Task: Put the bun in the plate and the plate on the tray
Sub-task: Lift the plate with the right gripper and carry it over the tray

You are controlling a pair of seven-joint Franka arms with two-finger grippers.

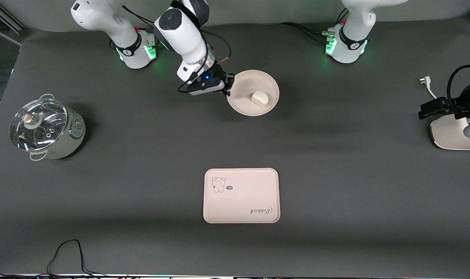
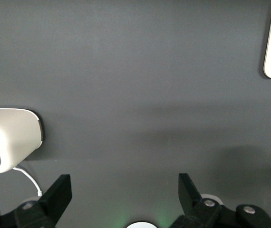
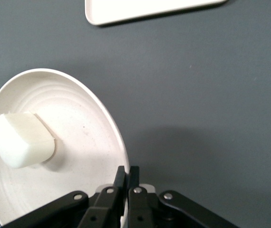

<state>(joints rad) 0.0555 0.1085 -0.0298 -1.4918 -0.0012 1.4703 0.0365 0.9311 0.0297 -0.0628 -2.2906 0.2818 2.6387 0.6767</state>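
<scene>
Bun [image 1: 260,99] lies in the plate [image 1: 242,83], whose rim at 9 o'clock is pinched between the closed fingers of the right gripper [image 1: 228,86]. Tray [image 1: 241,195] sits nearer the front camera, bare mat between them. Lidded pot [image 1: 45,129] stands toward the right arm's end. Left gripper [image 2: 125,187], jaws spread wide and empty, waits near a white appliance [image 1: 453,133].

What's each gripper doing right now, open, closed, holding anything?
Left gripper: open, holding nothing, waiting near the toaster.
Right gripper: fingers closed on the rim of the plate, bun inside.
</scene>
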